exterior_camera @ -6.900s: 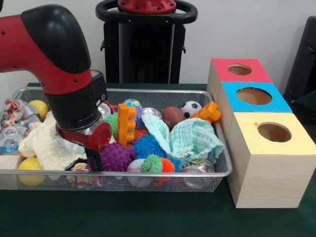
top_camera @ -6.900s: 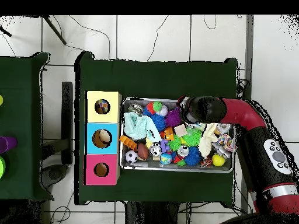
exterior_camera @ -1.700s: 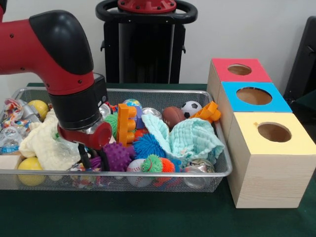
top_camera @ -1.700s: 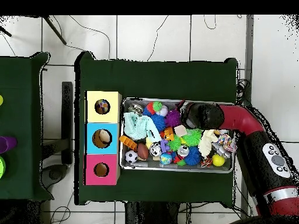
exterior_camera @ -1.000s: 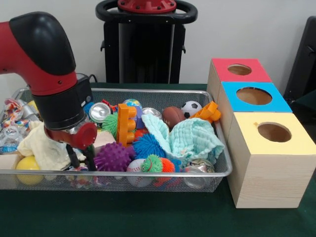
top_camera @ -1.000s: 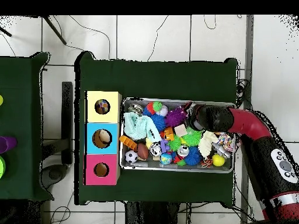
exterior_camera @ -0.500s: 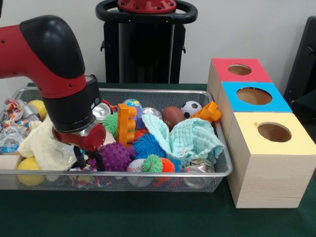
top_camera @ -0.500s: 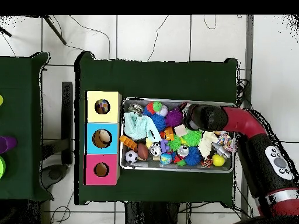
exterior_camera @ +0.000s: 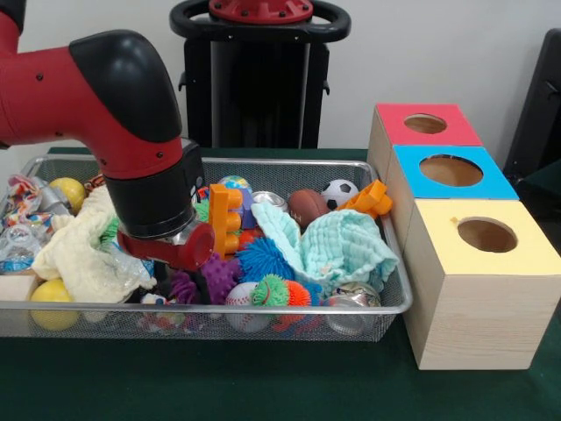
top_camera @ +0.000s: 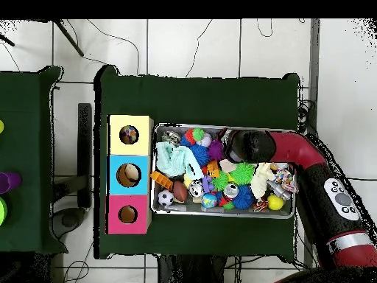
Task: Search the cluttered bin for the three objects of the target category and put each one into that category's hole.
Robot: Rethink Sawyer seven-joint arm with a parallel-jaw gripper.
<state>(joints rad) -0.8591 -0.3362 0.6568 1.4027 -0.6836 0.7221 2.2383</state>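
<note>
The wire mesh bin [exterior_camera: 263, 309] is full of toys. A cream knitted cloth [exterior_camera: 83, 250] lies at its left, touching the arm's wrist. A mint green cloth [exterior_camera: 337, 250] lies bunched at the right. A white cloth with coloured marks [exterior_camera: 24, 217] is crumpled at the far left end. My gripper [exterior_camera: 171, 270] reaches down into the clutter next to the cream cloth, and its end is hidden by the wrist and toys. The yellow-topped box's hole [exterior_camera: 486, 234] is to the right of the bin. In the overhead view the arm end [top_camera: 239, 147] is over the bin [top_camera: 221, 211].
The blue-topped box [exterior_camera: 451, 171] and red-topped box [exterior_camera: 425, 124] stand behind the yellow one. Spiky rubber balls [exterior_camera: 263, 259], orange blocks [exterior_camera: 223, 219], yellow balls [exterior_camera: 53, 303], small sports balls and cans fill the bin. The pedestal [exterior_camera: 259, 79] stands behind.
</note>
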